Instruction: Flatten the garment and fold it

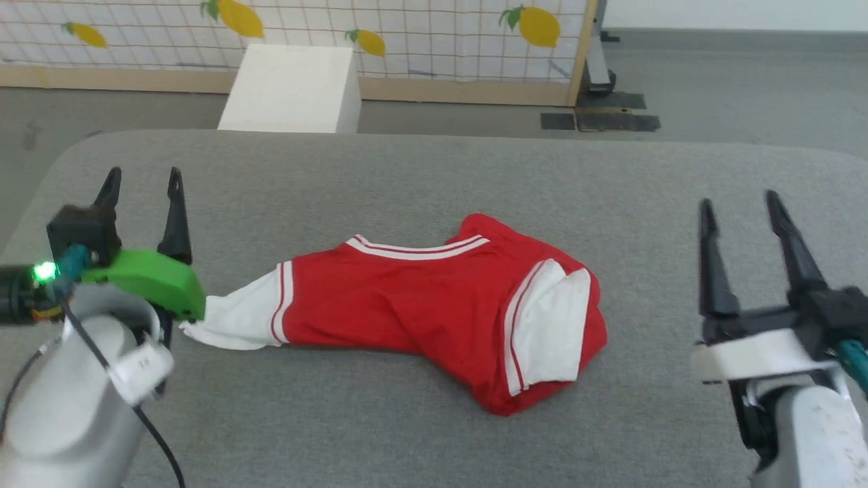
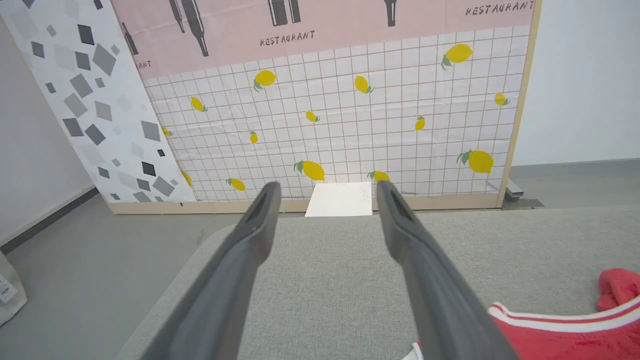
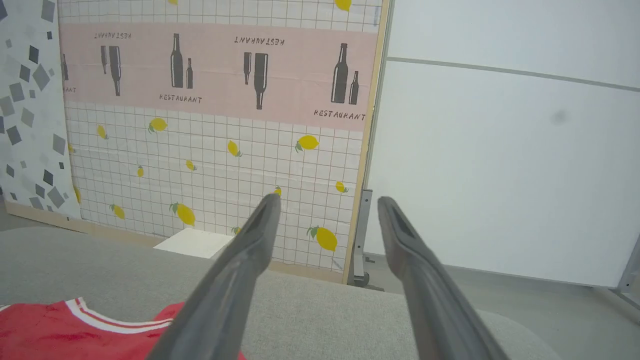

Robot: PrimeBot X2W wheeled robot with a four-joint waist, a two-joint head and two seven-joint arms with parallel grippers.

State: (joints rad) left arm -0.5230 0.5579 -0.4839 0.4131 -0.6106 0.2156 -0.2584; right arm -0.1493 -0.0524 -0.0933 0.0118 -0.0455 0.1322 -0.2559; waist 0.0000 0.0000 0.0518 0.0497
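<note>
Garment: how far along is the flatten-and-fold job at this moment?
Done: little. The garment lies on the grey table, one white sleeve stretched toward the left claw, but its other side is bunched, a sleeve doubled over the red body. In hand: nothing; the left claw and right claw stand open beside the cloth. Left: spreading it flat, then every fold.

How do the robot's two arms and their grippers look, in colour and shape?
Both arms are pale grey. The left gripper has two long dark fingers, a green curved cover, a green light and a black cable. The right gripper has the same fingers, but a white cover and a teal connector.
</note>
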